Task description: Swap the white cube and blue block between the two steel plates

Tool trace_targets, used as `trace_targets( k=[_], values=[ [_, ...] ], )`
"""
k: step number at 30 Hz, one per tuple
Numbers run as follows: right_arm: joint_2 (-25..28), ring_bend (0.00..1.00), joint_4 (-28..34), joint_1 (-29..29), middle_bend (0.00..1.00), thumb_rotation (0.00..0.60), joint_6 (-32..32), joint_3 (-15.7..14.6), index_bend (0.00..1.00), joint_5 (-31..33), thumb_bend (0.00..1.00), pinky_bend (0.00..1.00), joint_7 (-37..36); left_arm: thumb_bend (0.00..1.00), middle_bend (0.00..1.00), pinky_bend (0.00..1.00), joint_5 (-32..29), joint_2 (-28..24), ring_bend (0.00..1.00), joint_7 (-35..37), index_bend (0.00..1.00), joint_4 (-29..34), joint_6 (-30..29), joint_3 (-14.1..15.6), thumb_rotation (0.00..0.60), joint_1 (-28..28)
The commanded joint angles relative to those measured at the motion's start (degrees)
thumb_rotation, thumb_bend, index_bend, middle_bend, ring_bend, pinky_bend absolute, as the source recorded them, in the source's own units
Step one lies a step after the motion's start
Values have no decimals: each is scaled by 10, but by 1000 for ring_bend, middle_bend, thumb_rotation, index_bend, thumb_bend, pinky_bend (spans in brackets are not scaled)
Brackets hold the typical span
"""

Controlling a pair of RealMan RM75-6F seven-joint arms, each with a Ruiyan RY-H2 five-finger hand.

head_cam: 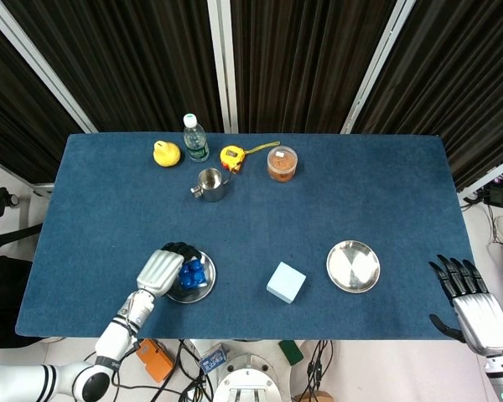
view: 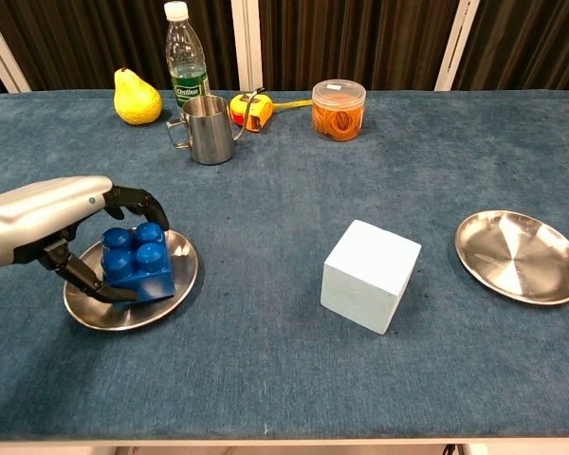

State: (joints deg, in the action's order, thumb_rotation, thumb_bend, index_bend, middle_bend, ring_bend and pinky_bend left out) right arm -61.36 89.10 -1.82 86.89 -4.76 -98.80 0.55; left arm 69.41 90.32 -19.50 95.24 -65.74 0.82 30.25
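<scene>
The blue block (view: 137,261) stands on the left steel plate (view: 183,277) near the table's front left. My left hand (view: 57,220) grips the block from the left side, fingers curled over its top and thumb under its front. The head view shows the same hand (head_cam: 161,270), block (head_cam: 193,273) and plate (head_cam: 204,292). The white cube (view: 371,275) sits on the cloth between the plates, also visible from the head view (head_cam: 286,282). The right steel plate (view: 520,256) (head_cam: 353,266) holds nothing. My right hand (head_cam: 474,308) hangs off the table's front right corner, fingers spread, holding nothing.
Along the back stand a yellow pear (view: 136,97), a water bottle (view: 185,57), a steel cup (view: 209,130), a yellow tape measure (view: 251,109) and a jar of orange bands (view: 339,109). Blue cloth (head_cam: 386,193) covers the table.
</scene>
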Motion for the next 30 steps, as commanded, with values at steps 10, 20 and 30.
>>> trace_targets(
  k=[10,20,30],
  values=[
    [-4,0,154,-158,0,600,-200,38,0,-42,377,0,80,0,37,171,134,-95,0,-24,113,116,-98,53,600,-55],
    [-185,0,175,-317,0,600,-441,127,0,185,377,0,307,0,37,164,204,-168,0,20,113,110,-199,92,600,-137],
    [-258,19,151,-391,82,600,-432,113,15,396,377,5,462,0,37,162,220,-187,0,62,113,98,-202,80,600,-157]
  ],
)
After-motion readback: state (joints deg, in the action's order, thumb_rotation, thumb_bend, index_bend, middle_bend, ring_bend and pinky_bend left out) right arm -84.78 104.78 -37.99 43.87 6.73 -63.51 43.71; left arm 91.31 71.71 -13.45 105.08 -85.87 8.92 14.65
